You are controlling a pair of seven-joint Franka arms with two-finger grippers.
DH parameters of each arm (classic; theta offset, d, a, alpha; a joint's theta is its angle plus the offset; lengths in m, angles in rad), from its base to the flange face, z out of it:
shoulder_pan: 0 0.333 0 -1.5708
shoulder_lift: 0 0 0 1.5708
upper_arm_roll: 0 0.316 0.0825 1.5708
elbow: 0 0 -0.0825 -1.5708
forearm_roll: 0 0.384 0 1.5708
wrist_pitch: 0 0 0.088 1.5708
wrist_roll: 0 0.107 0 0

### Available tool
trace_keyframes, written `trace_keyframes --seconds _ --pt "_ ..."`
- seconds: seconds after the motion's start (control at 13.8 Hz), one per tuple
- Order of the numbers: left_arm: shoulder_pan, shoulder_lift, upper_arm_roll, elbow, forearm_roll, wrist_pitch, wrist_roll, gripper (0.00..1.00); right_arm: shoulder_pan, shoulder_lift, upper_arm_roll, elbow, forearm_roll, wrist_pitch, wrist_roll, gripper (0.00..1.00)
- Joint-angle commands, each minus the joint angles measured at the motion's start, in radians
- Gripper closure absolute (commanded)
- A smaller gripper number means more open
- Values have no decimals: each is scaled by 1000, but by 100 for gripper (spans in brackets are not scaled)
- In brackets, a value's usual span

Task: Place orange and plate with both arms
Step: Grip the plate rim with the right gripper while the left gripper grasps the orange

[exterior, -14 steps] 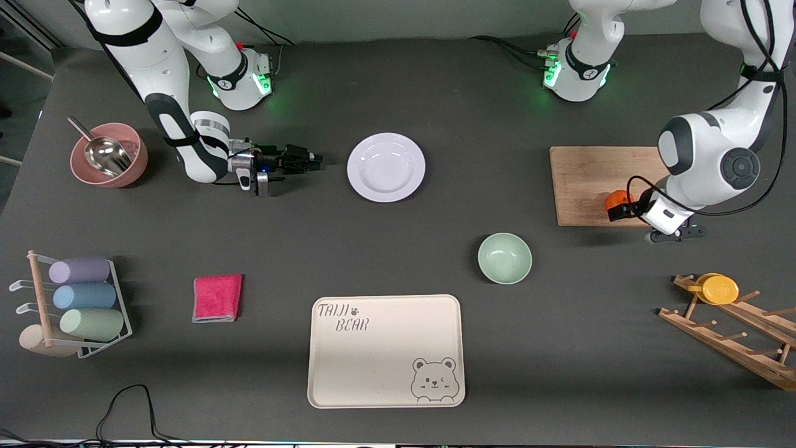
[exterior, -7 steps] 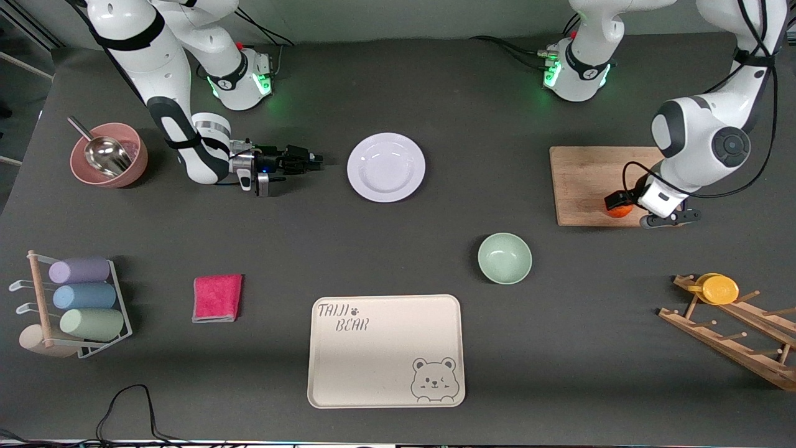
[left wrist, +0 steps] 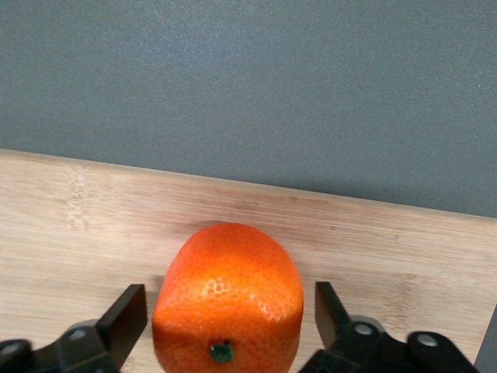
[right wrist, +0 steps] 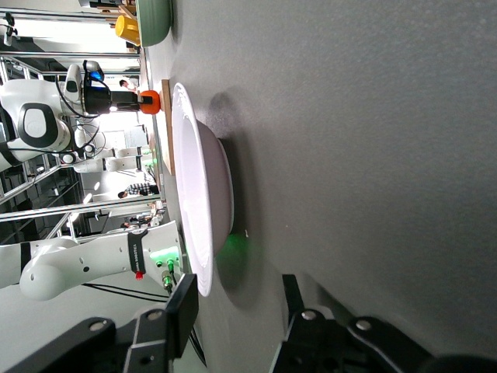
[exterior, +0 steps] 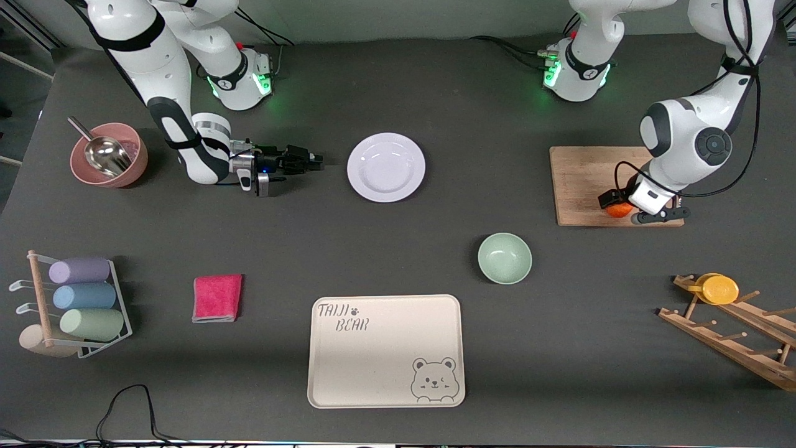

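Note:
The orange (exterior: 620, 210) lies on the wooden board, at the edge nearer the front camera. My left gripper (exterior: 612, 203) is down around it. In the left wrist view the orange (left wrist: 229, 299) sits between the open fingers (left wrist: 128, 315) with a gap on each side. The white plate (exterior: 386, 167) lies on the table midway between the arms. My right gripper (exterior: 316, 162) is low over the table beside the plate, on the right arm's side, open and empty. In the right wrist view the plate (right wrist: 198, 194) is just ahead of that gripper (right wrist: 237, 311).
The wooden board (exterior: 578, 174) lies toward the left arm's end. A pale green bowl (exterior: 504, 257) and a beige bear tray (exterior: 385, 351) lie nearer the camera. A pink bowl with scoop (exterior: 109, 155), a pink cloth (exterior: 217, 298), a cup rack (exterior: 81, 298) and a wooden rack (exterior: 727, 323) stand around.
My left gripper has come down and shifted a little toward the right arm's end, so its fingers now stand around the orange. The right arm has not moved.

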State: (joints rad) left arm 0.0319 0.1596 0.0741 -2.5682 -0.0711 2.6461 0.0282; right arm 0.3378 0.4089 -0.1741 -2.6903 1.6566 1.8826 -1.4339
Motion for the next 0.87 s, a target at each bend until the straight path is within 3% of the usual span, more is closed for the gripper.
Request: trace_keyframes --seconds 0.0,0.58,0.8 --pt "-15 1 6 0 2 23 10 100 1 30 -4 10 25 -13 -36 49" --pt "-17 -43 4 19 4 -17 6 100 1 30 -2 10 25 -13 -34 49" --pt "-26 -129 6 126 10 -270 2 100 1 30 -2 12 25 -14 -34 49"
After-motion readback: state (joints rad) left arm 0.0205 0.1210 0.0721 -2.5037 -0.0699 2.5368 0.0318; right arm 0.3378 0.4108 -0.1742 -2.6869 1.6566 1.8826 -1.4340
